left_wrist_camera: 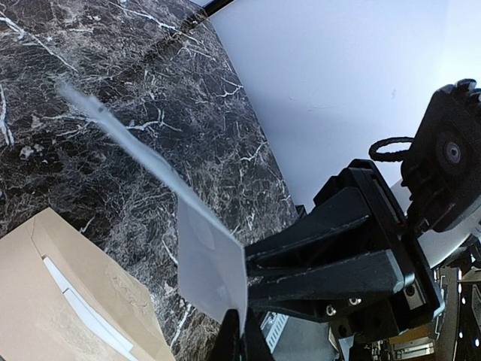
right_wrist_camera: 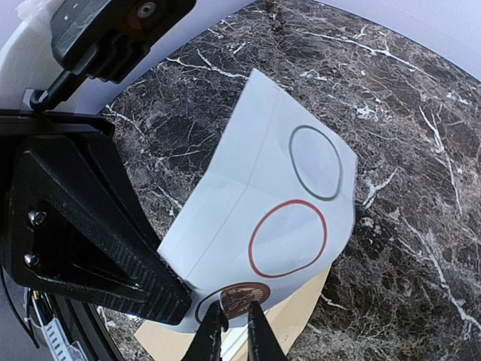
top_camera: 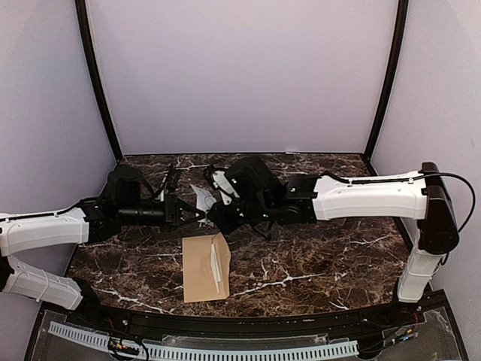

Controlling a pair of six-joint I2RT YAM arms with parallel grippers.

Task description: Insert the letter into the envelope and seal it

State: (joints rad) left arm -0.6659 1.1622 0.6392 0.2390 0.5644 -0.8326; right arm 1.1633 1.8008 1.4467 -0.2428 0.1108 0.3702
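Note:
The tan envelope [top_camera: 204, 268] lies flat on the marble table near the front, with a thin white strip [top_camera: 216, 267] along it. It also shows in the left wrist view [left_wrist_camera: 68, 308] and the right wrist view [right_wrist_camera: 301, 320]. No separate letter shows. My left gripper [top_camera: 194, 214] is shut on the edge of a white sticker card [right_wrist_camera: 270, 203] with drawn circles and holds it above the table. My right gripper [right_wrist_camera: 231, 335] is closing on a round brown seal sticker [right_wrist_camera: 244, 298] at the card's lower edge. The card is seen edge-on in the left wrist view [left_wrist_camera: 210, 259], held between my left fingertips [left_wrist_camera: 234, 340].
Both arms meet over the middle of the dark marble table [top_camera: 323, 263], just behind the envelope. Lilac walls close the back and sides. A black rail [top_camera: 248, 323] runs along the table's front edge.

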